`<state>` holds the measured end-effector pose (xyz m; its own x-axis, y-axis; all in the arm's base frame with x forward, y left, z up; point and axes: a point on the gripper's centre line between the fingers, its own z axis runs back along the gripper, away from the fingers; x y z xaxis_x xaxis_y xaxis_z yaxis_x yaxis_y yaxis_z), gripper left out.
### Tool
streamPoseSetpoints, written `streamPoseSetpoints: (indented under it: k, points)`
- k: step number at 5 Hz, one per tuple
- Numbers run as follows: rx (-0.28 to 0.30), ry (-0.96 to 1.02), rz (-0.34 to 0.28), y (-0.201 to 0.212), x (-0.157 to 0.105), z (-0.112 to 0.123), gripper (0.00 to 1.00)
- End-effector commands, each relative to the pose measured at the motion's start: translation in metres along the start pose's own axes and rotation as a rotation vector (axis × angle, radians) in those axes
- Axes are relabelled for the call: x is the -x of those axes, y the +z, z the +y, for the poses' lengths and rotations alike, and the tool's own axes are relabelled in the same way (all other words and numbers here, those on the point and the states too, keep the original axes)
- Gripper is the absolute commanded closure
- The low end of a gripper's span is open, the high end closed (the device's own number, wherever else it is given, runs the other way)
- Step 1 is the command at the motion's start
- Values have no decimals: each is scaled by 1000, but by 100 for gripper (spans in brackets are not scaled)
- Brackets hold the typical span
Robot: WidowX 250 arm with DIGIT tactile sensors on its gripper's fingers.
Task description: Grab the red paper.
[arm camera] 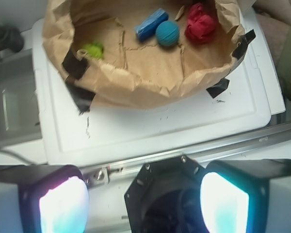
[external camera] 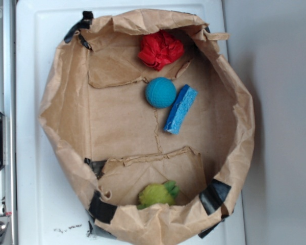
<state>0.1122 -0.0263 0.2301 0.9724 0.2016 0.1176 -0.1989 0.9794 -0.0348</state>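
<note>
Red crumpled paper wad (external camera: 160,49) lies untouched inside the brown paper bag (external camera: 66,117) just beyond the blue ball (external camera: 160,92), so the reach is barely begun: the wide-open, empty pincer (arm camera: 144,204), well short of the bag, must travel in over its rim.

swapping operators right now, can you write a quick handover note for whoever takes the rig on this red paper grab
Gripper: open, empty, back over the metal rail outside the bag.
Red paper: on the bag floor by the wall, near the blue ball but not touching it. The sponge lies beside the ball; a green toy sits at the opposite wall.
Done: nothing yet, paper untouched.
Left: reach over the bag wall, come down on the paper, close, lift.
</note>
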Motion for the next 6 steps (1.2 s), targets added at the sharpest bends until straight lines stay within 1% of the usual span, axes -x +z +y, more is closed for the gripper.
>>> streamPoseSetpoints:
  k: [1, 2, 3, 4, 5, 6]
  points:
    - [1, -5, -11, 2, -2, -3, 0]
    - [1, -5, -11, 2, -2, -3, 0]
    - [51, 70, 13, -4, -13, -9, 0]
    - [75, 127, 4, -20, -45, -21, 0]
    - [82, 200, -43, -40, -83, -20, 0]
    - [65, 260, -135, -72, -122, -15, 0]
